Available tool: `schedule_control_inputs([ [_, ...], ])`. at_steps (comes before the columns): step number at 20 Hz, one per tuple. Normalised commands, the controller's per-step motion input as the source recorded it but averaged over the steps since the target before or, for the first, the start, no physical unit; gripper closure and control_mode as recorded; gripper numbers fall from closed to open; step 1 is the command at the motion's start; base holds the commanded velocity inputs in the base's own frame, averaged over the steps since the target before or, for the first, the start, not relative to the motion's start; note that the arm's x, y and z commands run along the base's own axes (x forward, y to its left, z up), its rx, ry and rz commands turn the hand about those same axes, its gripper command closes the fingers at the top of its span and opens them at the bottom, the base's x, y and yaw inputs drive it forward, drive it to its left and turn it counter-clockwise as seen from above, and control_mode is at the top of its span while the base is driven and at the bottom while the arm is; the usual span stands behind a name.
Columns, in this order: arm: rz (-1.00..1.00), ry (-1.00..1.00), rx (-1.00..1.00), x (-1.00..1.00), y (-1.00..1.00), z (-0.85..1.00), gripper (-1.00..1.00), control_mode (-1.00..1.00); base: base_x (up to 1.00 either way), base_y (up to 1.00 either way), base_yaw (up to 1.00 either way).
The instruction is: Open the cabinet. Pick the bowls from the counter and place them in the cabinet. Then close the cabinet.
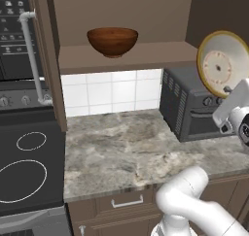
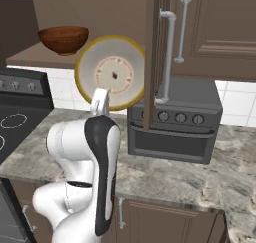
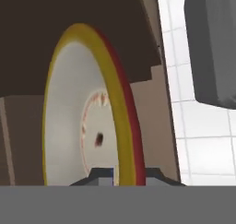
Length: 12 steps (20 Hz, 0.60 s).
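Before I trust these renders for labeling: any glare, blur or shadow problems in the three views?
Left base view: even light, soft render, slight sheen on the wooden bowl. Right base view: no glare, cream bowl clearly outlined. Hand view: cream bowl's rim in the claw looms large, edges soft; cabinet interior dark.

My two dark fingertips (image 3: 101, 176) pinch the yellow rim of a shallow, cream-white round bowl (image 3: 73, 121), held on edge before the dark brown wooden cabinet (image 3: 69, 38), white tiled wall (image 3: 203, 140) beside.

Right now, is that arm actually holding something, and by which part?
Yes. The gripper is pinching the shallow bowl by its rim, holding it tipped on edge in the air near the open cabinet.
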Motion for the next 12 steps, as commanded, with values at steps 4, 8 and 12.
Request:
schedule_control_inputs([
  [4,-0.24,0.59,-0.21,-0.33,-0.64,0.62,1.00,-1.00,0.00,0.00,0.00],
  [8,-0.29,0.54,-0.21,-0.27,-0.32,0.71,1.00,-1.00,0.00,0.00,0.00],
  [12,-0.34,0.32,-0.23,-0.42,0.05,0.81,1.00,-1.00,0.00,0.00,0.00],
])
